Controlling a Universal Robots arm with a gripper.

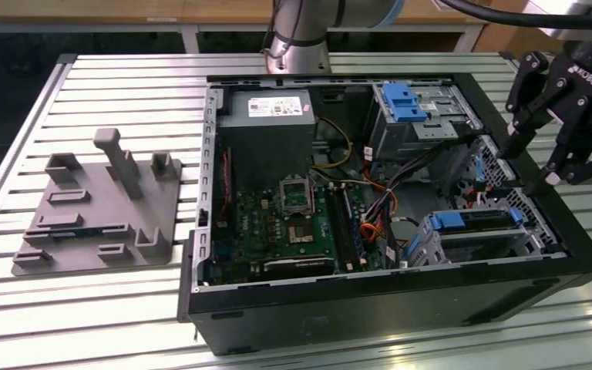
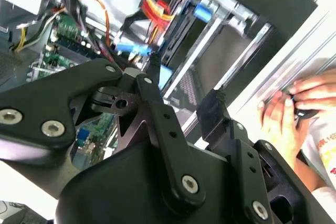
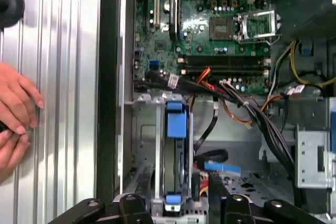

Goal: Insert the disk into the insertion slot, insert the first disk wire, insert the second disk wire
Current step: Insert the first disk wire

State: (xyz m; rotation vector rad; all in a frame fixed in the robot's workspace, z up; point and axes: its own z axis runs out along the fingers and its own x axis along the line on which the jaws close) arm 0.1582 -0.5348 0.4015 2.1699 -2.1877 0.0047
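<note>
Inside the open computer case [image 1: 378,287] on the slatted desk [image 1: 121,85], the disk [image 1: 478,220] already sits in the insertion slot [image 1: 492,245], at the exterior view's lower right, its blue caddy end facing the motherboard [image 1: 286,223]. A blue-tipped cable [image 3: 223,168] lies just beside that cage in the first wrist view. The claw [image 1: 533,166] hovers above the case's edge near the slot, fingers spread and holding nothing. A person's hand [image 3: 16,114] rests on the desk outside the case.

bright ribbed metal table [image 1: 111,85]
</note>
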